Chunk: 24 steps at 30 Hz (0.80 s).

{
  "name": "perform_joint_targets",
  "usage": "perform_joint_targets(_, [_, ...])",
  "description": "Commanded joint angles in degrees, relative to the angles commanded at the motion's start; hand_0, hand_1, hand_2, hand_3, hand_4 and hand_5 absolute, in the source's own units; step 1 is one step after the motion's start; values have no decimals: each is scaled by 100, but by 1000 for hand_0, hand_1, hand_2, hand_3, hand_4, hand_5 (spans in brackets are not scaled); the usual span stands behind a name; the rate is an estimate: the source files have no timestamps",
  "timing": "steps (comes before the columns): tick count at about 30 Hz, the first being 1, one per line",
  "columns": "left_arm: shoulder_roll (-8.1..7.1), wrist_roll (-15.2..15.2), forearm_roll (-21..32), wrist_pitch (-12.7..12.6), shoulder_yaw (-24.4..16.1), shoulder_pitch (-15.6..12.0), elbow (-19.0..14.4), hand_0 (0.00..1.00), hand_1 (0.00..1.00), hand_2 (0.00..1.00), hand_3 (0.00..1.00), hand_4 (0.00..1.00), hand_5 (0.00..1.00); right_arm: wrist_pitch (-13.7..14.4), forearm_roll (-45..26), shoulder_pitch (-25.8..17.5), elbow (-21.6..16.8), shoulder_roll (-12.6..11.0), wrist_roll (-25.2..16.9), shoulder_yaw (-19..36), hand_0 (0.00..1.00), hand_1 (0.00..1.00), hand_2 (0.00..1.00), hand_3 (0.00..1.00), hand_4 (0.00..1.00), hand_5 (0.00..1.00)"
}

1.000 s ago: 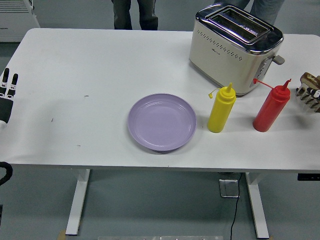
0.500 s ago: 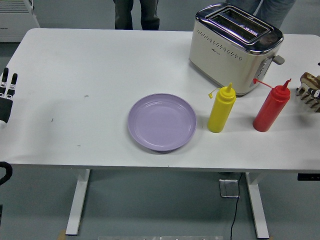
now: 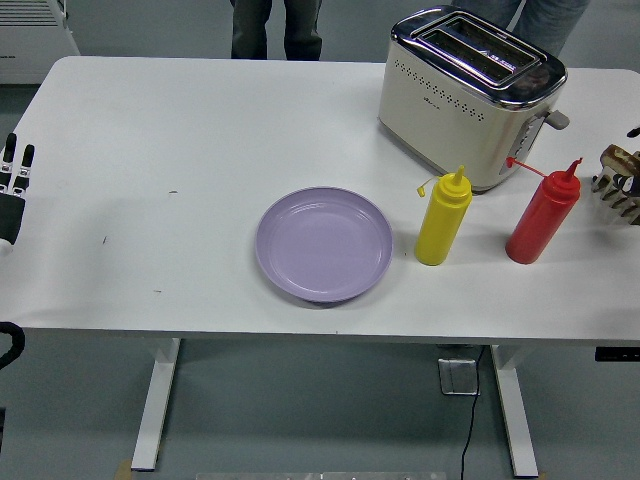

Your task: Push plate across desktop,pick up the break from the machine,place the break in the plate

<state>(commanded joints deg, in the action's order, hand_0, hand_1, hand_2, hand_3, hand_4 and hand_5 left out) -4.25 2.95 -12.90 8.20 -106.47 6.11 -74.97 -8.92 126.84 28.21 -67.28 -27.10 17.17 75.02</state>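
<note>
With the left hand (image 3: 14,190) at the table's left edge, finger state indeterminate, a push on the plate (image 3: 324,243) may topple the yellow bottle (image 3: 442,219) just beside it.

The left hand (image 3: 12,190) shows at the picture's left edge as slim black fingers (image 3: 10,152) with small white or silver segments at the joints, above a white cuff-like band. Below it a black curved part of the arm (image 3: 8,345) peeks in. The right hand (image 3: 622,182) at the right edge shows only dark fingers, at a separate bronze-brown object with pale prongs. Two people (image 3: 275,28) at the far side wear dark trousers and blue jeans.
</note>
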Motion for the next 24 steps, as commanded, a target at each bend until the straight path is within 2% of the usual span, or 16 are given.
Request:
perform_joint_targets(1, [0, 0, 0, 0, -1, -1, 0, 830, 826, 861, 829, 663, 998, -3, 5, 4, 6, 2, 5, -3, 445, 512, 523, 707, 700, 246])
perform_joint_targets(12, [15, -8, 8, 0, 16, -12, 2, 829, 824, 861, 829, 663, 998, 109, 16, 84, 148, 23, 56, -129, 409, 477, 498, 667, 663, 229])
perform_joint_targets(13, [12, -9, 8, 0, 22, -10, 2, 829, 824, 861, 829, 663, 998, 142, 2, 87, 157, 22, 52, -139, 351, 432, 470, 592, 505, 139])
perform_joint_targets(18, [9, -11, 14, -1, 31, -8, 4, 829, 824, 861, 829, 663, 998, 248, -85, 88, 198, 23, 60, -187, 351, 432, 470, 592, 505, 139])
perform_joint_targets(19, [10, -11, 14, -1, 31, -9, 3, 829, 825, 861, 829, 662, 998, 264, -103, 84, 205, 22, 63, -193, 330, 414, 453, 537, 448, 127])
perform_joint_targets(24, [6, -13, 15, -2, 30, -23, 3, 829, 825, 861, 829, 662, 998, 359, -143, 82, 214, 24, 62, -220, 330, 414, 453, 537, 448, 127])
